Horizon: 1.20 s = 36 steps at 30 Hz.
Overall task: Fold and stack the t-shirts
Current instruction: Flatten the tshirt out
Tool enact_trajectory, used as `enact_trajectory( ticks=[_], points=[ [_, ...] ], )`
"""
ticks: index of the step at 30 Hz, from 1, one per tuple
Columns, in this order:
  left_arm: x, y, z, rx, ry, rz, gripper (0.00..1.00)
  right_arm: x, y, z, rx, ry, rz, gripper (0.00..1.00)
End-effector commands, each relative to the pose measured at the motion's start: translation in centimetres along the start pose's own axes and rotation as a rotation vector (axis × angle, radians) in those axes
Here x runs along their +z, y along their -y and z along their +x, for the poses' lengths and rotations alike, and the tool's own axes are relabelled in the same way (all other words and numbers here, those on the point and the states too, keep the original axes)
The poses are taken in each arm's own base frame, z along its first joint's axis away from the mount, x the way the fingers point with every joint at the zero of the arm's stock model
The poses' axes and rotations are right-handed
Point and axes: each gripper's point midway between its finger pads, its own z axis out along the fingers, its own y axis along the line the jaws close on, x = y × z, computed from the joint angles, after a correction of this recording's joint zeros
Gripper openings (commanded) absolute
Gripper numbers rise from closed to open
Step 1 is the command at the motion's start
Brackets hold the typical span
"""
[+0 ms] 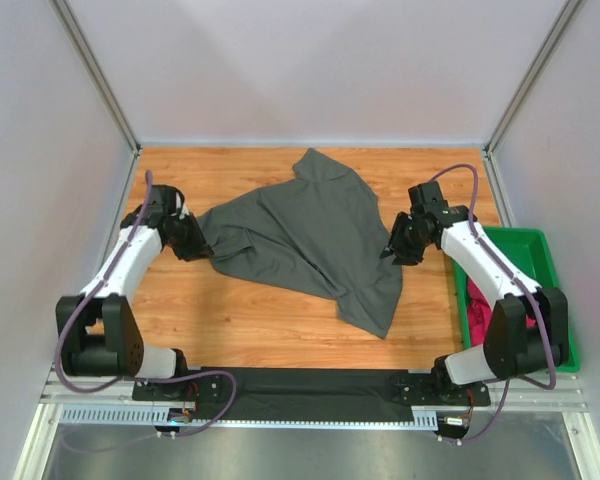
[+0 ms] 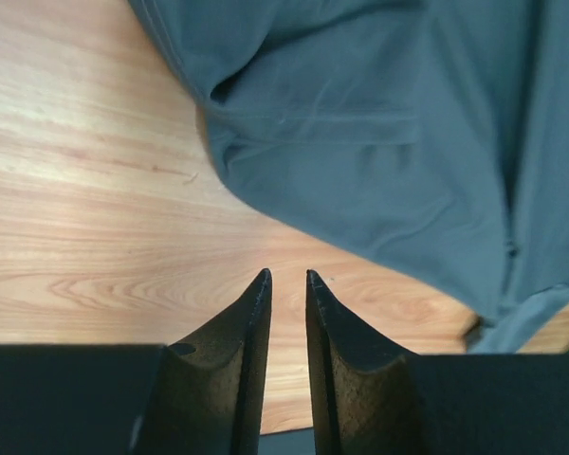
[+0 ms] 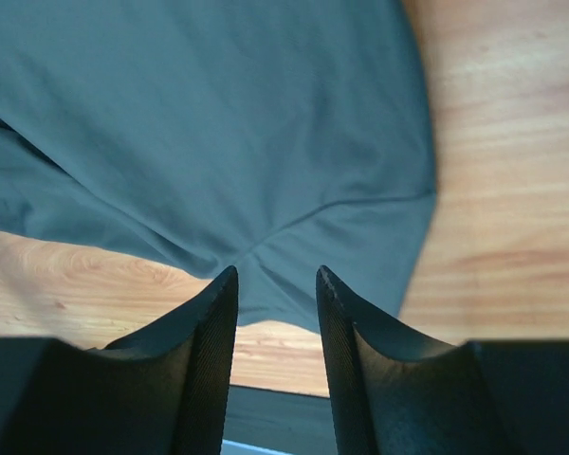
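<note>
The dark charcoal grey t-shirt (image 1: 310, 235) lies spread and rumpled in the middle of the wooden table. My left gripper (image 1: 197, 245) is at its left edge, slightly open and empty; in the left wrist view (image 2: 286, 275) the cloth (image 2: 379, 123) lies just beyond the tips. My right gripper (image 1: 392, 250) is at the shirt's right edge, open and empty; in the right wrist view (image 3: 275, 272) the shirt's edge (image 3: 218, 123) lies between and beyond the fingertips. The magenta-pink t-shirt (image 1: 477, 310) lies bunched in the green tray, partly hidden by the right arm.
The green plastic tray (image 1: 540, 260) stands at the right edge of the table. White walls with metal posts close in the table on three sides. A dark strip (image 1: 310, 385) runs between the arm bases at the near edge.
</note>
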Motion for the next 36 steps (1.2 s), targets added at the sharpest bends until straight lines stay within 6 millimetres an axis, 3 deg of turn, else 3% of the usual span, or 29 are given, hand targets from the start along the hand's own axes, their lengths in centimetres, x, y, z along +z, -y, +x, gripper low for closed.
enact_trajectory(
  ticks=[1, 7, 12, 15, 16, 17, 19, 20, 21, 27, 30, 33, 35, 36],
  points=[
    [1.9, 0.6, 2.0, 0.038, -0.079, 0.004, 0.28, 1.0, -2.7, -1.6, -0.069, 0.038, -0.061, 0.4],
    [5.4, -0.8, 2.8, -0.057, -0.096, -0.082, 0.34, 1.7, -2.5, -0.7, -0.081, 0.034, -0.063, 0.34],
    [7.3, -0.9, 1.9, -0.074, -0.059, -0.096, 0.33, 2.5, -3.2, -0.6, -0.09, 0.039, -0.092, 0.18],
    [8.2, -1.1, 1.5, -0.078, -0.053, -0.111, 0.33, 3.7, -6.0, -0.6, -0.135, 0.055, -0.139, 0.12],
    [8.5, -1.0, 1.3, -0.077, -0.049, -0.106, 0.32, 4.0, -7.8, 0.1, -0.17, 0.052, -0.164, 0.1],
    [8.7, -0.8, 1.1, -0.079, -0.041, -0.096, 0.32, 3.8, -10.0, -0.8, -0.193, 0.091, -0.208, 0.05],
    [9.2, -0.7, 1.0, -0.088, -0.043, -0.088, 0.31, 5.1, -12.8, -0.2, -0.247, 0.09, -0.225, 0.0],
    [9.4, -0.7, 0.9, -0.101, -0.04, -0.091, 0.32, 4.6, -15.6, -1.6, -0.261, 0.136, -0.279, 0.0],
    [9.7, -1.1, 1.3, -0.115, -0.055, -0.108, 0.31, 6.2, -16.4, -1.6, -0.268, 0.127, -0.264, 0.0],
    [9.0, -4.7, 5.3, -0.267, -0.191, -0.338, 0.29, 9.1, -26.1, -3.7, -0.34, 0.205, -0.375, 0.0],
    [7.9, -5.5, 7.2, -0.297, -0.206, -0.351, 0.32, 10.4, -29.1, -3.4, -0.366, 0.199, -0.419, 0.0],
    [6.7, -6.3, 9.2, -0.302, -0.208, -0.351, 0.3, 11.2, -31.6, 1.0, -0.437, 0.129, -0.461, 0.0],
    [5.0, -5.6, 10.3, -0.301, -0.22, -0.311, 0.3, 11.4, -32.2, 3.4, -0.476, 0.099, -0.463, 0.0],
    [4.3, -5.9, 11.9, -0.302, -0.25, -0.32, 0.3, 11.2, -32.6, 5.5, -0.5, 0.071, -0.467, 0.0]
  ],
)
